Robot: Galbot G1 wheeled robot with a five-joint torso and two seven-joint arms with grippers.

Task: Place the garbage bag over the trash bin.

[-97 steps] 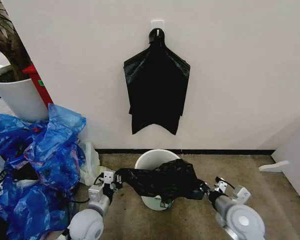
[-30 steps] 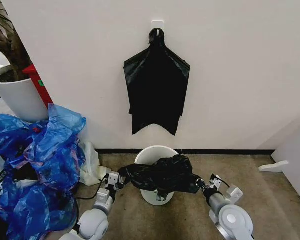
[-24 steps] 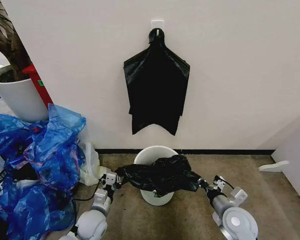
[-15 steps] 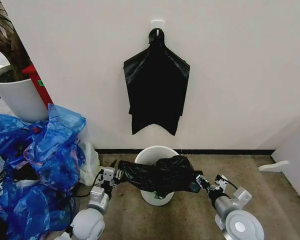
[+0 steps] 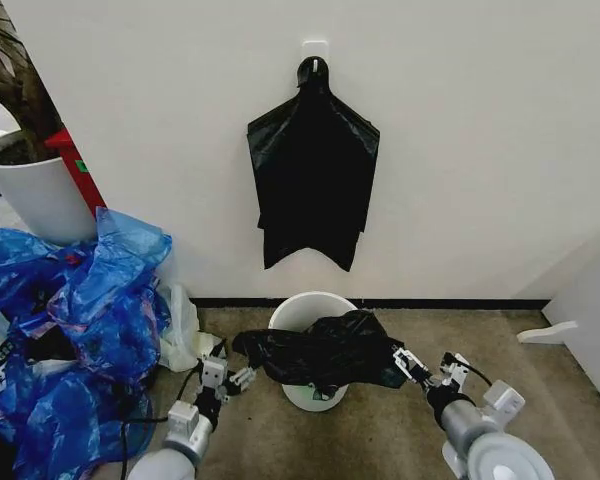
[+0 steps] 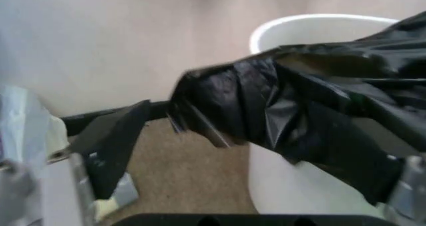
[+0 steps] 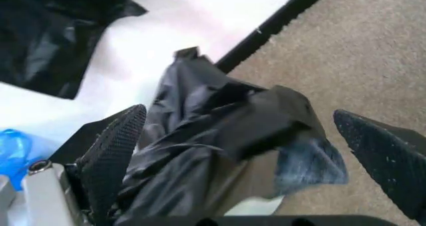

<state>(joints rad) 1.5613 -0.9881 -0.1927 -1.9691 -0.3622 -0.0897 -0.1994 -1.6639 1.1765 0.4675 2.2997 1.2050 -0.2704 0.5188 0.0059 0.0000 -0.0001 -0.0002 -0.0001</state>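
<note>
The black garbage bag lies crumpled across the front of the cream-white trash bin, hanging down its near side; the back of the bin's mouth is uncovered. My left gripper is open, just left of and below the bag's left end. On the other side, my right gripper is open beside the bag's right end. The left wrist view shows the bag's bunched end free between the spread fingers, with the bin's rim behind. In the right wrist view the bag lies beyond wide-apart fingers.
A flat black bundle hangs from a wall hook above the bin. Blue plastic bags pile up at the left, with a white plant pot behind them. A white object lies on the floor at the right.
Both grippers have opened and let go of the bag's ends, then drawn back and up. The bag has sagged onto the bin's front.
</note>
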